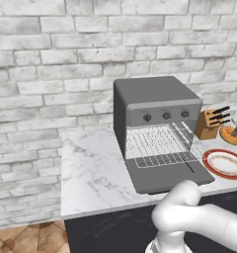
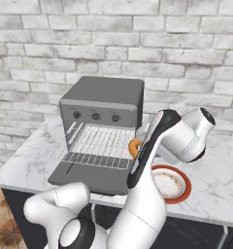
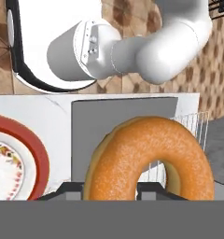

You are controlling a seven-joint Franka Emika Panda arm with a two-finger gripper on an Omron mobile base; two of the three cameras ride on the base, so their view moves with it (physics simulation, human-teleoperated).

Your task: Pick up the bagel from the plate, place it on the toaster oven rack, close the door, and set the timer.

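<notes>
The bagel point(image 3: 149, 158), a golden-brown ring, stands on edge in my gripper point(image 3: 111, 191), which is shut on its upper rim. It hangs in the air point(image 1: 231, 134) beside the red-rimmed white plate point(image 1: 224, 163), at the front right of the toaster oven point(image 1: 155, 106). The plate point(image 3: 16, 158) has nothing on it. The dark grey door point(image 1: 165, 178) lies folded down flat, and the wire rack point(image 1: 157, 146) is slid partly out over it. In the right base view my arm covers most of the bagel point(image 2: 134, 147), which shows beside the rack point(image 2: 96, 146).
A wooden knife block point(image 1: 209, 123) stands behind the plate. Three knobs point(image 1: 166, 115) sit above the oven's opening. The marble counter point(image 1: 91, 173) runs left of the oven up to a brick wall. My arm's elbow point(image 2: 186, 136) is out past the counter's edge.
</notes>
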